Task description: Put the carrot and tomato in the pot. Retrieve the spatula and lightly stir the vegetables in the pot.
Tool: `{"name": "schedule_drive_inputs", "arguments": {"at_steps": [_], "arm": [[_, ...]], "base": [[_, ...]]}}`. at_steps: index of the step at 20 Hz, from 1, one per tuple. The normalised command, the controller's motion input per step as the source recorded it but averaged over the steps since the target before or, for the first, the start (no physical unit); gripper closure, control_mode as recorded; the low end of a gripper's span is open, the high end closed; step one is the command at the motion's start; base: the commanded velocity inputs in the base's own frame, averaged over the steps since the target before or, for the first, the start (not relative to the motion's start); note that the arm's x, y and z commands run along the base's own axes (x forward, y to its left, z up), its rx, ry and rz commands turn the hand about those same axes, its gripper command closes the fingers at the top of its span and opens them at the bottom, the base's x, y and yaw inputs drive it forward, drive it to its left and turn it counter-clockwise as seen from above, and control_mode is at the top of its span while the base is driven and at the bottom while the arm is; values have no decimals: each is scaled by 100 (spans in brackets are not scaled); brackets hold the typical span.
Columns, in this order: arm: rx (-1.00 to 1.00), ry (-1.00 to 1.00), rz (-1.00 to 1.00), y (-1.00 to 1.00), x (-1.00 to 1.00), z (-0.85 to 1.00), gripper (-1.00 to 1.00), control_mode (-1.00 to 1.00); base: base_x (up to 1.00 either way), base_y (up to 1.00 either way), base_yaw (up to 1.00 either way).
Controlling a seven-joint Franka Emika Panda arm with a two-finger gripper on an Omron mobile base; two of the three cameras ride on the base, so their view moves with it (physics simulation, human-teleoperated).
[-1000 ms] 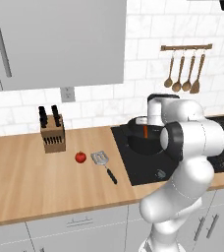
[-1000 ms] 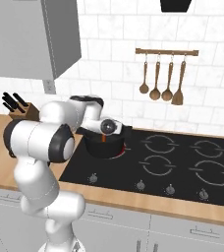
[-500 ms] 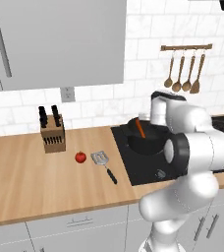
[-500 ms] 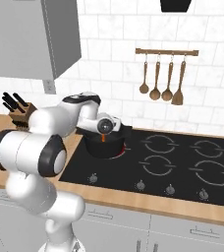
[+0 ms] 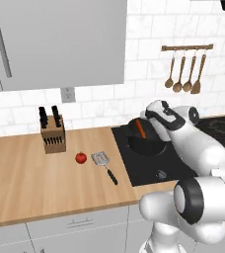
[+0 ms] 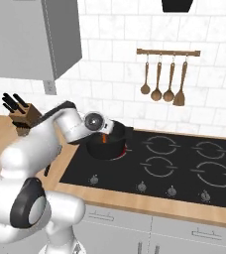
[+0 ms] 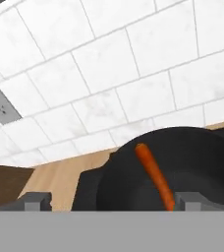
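The orange carrot (image 7: 153, 174) leans inside the black pot (image 7: 197, 157), its tip against the rim. My gripper (image 7: 113, 203) hangs open just above the pot, with the fingertips (image 7: 35, 201) far apart and the carrot near the right one, not clamped. From the left base view the pot (image 5: 145, 143) sits on the hob's left burner with the carrot (image 5: 141, 129) in it. The red tomato (image 5: 81, 157) lies on the wooden counter beside the spatula (image 5: 100, 159), whose black handle points toward the front edge. The right base view shows the pot (image 6: 107, 146) partly behind my hand.
A knife block (image 5: 52, 133) stands at the back of the counter, left of the tomato. Wooden spoons (image 5: 186, 74) hang on a rail above the black hob (image 6: 184, 168). A grey wall cabinet (image 5: 55, 44) hangs over the counter.
The jaws have opened wide and let go of the carrot, which now rests in the pot. The arm's elbow has swung lower and nearer the camera.
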Motion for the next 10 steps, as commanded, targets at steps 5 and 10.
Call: {"name": "schedule_drive_inputs", "arguments": {"at_steps": [5,10], "arm": [[5,48,0,3,-52,100,-100,-100],[5,52,0,24,-60,81,-100,-100]], "base": [[0,0,0],[0,0,0]]}}
